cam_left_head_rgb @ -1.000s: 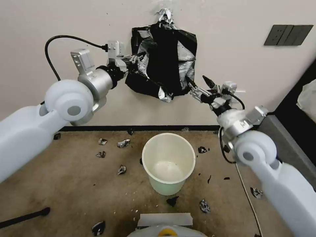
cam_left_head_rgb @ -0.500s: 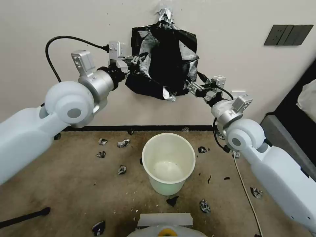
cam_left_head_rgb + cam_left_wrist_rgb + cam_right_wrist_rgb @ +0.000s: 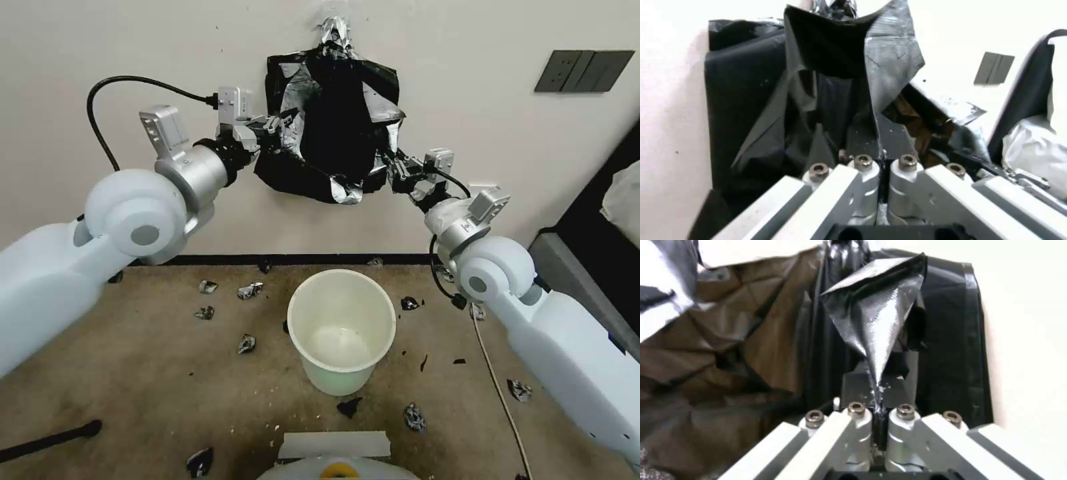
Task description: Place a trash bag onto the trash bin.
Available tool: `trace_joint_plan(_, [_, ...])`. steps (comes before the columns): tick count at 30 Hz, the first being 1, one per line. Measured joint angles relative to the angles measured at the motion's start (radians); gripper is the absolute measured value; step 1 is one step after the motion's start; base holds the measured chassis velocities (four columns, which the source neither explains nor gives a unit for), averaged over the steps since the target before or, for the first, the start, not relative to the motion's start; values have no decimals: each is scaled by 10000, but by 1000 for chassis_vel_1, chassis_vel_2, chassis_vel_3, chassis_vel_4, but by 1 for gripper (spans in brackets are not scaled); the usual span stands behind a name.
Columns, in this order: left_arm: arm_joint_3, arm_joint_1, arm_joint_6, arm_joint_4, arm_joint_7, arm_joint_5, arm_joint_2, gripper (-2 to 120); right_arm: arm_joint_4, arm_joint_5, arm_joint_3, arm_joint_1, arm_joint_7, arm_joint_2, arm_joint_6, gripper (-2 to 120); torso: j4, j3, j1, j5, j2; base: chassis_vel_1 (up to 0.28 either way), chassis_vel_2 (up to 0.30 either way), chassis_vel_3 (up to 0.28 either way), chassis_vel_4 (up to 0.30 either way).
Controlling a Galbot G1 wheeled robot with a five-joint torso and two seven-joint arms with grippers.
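Note:
The trash bag (image 3: 295,130), glossy black with silvery creases, hangs in front of a stack of bags taped to the wall. My left gripper (image 3: 283,124) is shut on its left edge; the left wrist view shows the film (image 3: 893,66) pinched between the fingertips of that gripper (image 3: 880,141). At the bag's right edge my right gripper (image 3: 389,167) is shut on it too, and the right wrist view has a silvery fold (image 3: 880,316) rising from the closed gripper (image 3: 878,385). The white round trash bin (image 3: 341,287) stands open on the floor below, between both arms.
Small black plastic scraps (image 3: 248,291) lie scattered over the brown floor around the bin. A dark switch plate (image 3: 583,70) is on the wall at the right, dark furniture (image 3: 600,220) stands at the right edge, and a black rod (image 3: 50,440) lies at the lower left.
My right gripper moved left to the bag's right edge and went from open to shut on it. The left arm barely shifted, still holding the left edge.

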Motion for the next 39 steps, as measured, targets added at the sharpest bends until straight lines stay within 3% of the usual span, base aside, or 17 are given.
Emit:
trace_joint_plan(3, [-255,354,-12,-148,6,41,81,0,147,46,98,-137,-93,-23,132,0,0,0,0,3,0,0,0,0,0])
trace_joint_plan(5, [-1312,1553,-41,-633,123,121,324,0,508,17,310,-514,-459,-110,398,0,0,-1,0,1,0,0,0,0,0])
trace_joint_plan(6, [-1312,1553,-41,-633,123,121,324,0,508,17,310,-514,-459,-110,398,0,0,-1,0,1,0,0,0,0,0])
trace_joint_plan(9, [-2306,3028,-315,-1229,350,341,638,0,1068,-257,503,-1067,-941,-329,596,0,3,-1,-1,-3,1,0,0,0,0])
trace_joint_plan(26, [-3518,5521,-789,-2045,395,1477,491,0,2247,-894,892,-2580,-1493,-608,1081,0,2,-1,-1,1,2,0,0,0,0])
trace_joint_plan(33, [-4813,7252,-777,-2513,556,1787,428,0,2735,-1156,1174,-3770,-1707,-763,1108,0,2,-1,-1,1,2,0,0,0,0])
trace_joint_plan(39, [-5469,7910,-785,-2767,600,1917,279,0,3090,-1154,1294,-4136,-1552,-902,1096,0,2,-1,-1,0,2,0,0,0,0])
